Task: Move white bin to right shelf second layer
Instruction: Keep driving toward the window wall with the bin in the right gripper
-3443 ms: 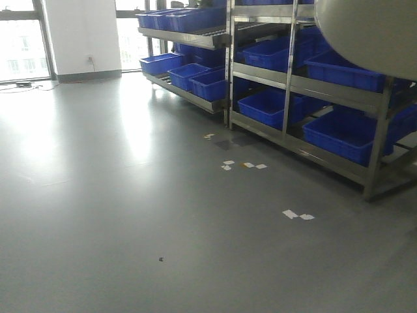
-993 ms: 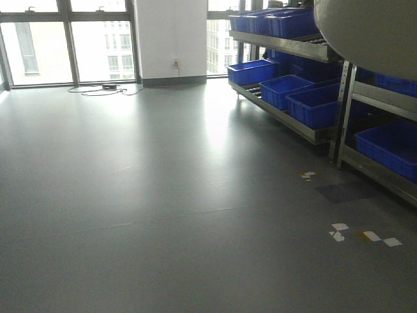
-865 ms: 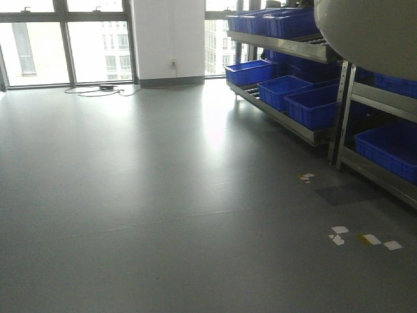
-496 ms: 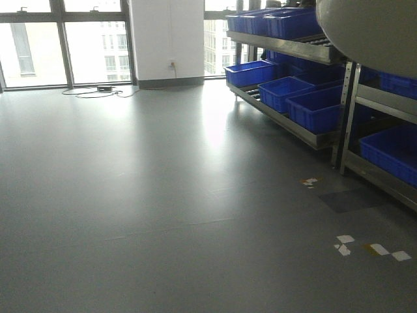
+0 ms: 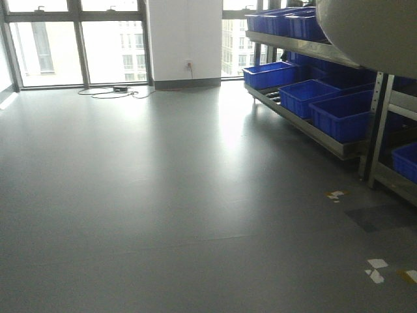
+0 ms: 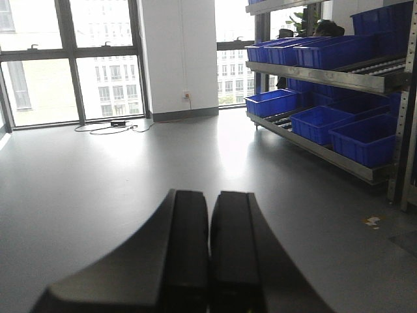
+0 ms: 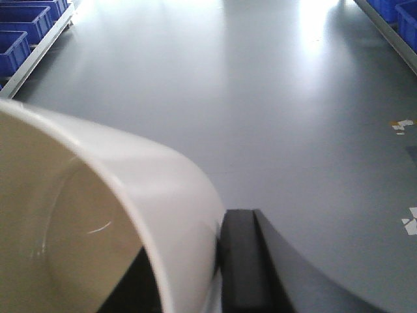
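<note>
- Grey glossy floor (image 5: 163,215) fills the room and mirrors the window light.
- Nearest to my left wrist camera, my left claw (image 6: 208,195) sits at the bottom centre of the frame. Its two black fingers (image 6: 186,248) are pressed flat together with nothing between them, and they point level across the room toward the windows.
- My right claw (image 7: 189,261) sits at the bottom of its frame and tilts down toward the floor. It pinches the wall of the white bin (image 7: 98,195): one black finger (image 7: 241,261) lies against the outside, and a dark shape shows inside the rim.
- In that view the bin's mouth faces the wrist camera from the lower left. In the front view the bin (image 5: 371,32) is held high in the upper right corner, showing its rounded side.
- White tape marks (image 5: 376,268) lie on the floor at lower right.
- Farther off on the right stands a steel rack (image 5: 306,127) loaded with blue crates (image 5: 345,114). Its upper level of rollers (image 6: 384,65) slopes.
- Farthest away, windows (image 5: 111,52) flank a white pillar (image 5: 186,39), and a cable (image 5: 107,92) lies on the floor below the glass.
</note>
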`<state>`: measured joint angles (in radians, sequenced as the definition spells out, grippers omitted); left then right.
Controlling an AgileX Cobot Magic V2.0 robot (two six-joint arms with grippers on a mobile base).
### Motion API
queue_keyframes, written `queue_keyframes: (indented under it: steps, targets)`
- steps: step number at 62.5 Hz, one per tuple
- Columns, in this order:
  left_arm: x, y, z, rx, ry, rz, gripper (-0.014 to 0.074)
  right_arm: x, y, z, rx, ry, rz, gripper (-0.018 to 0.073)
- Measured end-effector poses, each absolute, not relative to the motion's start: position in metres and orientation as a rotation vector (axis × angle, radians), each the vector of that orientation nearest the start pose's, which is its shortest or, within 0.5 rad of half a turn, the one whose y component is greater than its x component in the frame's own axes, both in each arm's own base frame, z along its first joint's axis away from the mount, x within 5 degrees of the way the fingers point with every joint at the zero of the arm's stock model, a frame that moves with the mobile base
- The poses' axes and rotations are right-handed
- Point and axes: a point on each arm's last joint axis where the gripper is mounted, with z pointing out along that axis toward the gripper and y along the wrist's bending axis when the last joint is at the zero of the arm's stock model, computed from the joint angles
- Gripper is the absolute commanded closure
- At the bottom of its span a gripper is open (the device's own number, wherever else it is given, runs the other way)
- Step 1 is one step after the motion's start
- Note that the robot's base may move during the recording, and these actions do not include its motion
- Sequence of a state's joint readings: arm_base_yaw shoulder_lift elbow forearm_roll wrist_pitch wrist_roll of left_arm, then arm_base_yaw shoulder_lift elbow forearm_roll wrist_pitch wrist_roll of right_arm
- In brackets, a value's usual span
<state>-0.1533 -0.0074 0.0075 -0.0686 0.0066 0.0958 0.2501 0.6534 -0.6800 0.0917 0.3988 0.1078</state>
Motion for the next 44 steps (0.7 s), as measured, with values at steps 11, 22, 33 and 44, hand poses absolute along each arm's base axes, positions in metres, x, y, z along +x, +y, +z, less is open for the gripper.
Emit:
queue_keyframes:
  steps: [11,22,33,44]
  targets:
    - [0.0553,-0.0086,0.2105,0.135,1.485,-0.102,0.0512,0.1282,0.0361,0.3501,-0.079,1.866,0.340,0.0503]
    - [0.0553,-0.0086,0.2105,0.135,1.485,-0.102,0.0512,0.1282,0.0361,0.3501,-0.079,1.866,0.340,0.0503]
    - [0.0553,-0.0086,0.2105,0.135,1.485,-0.102,0.0512,0.1282,0.0361,0.3501,-0.079,1.866,0.340,0.0503]
    - [0.0553,-0.0086,0.2105,0.135,1.485,-0.102,0.0512,0.1282,0.0361,0.3501,-0.079,1.866,0.340,0.0503]
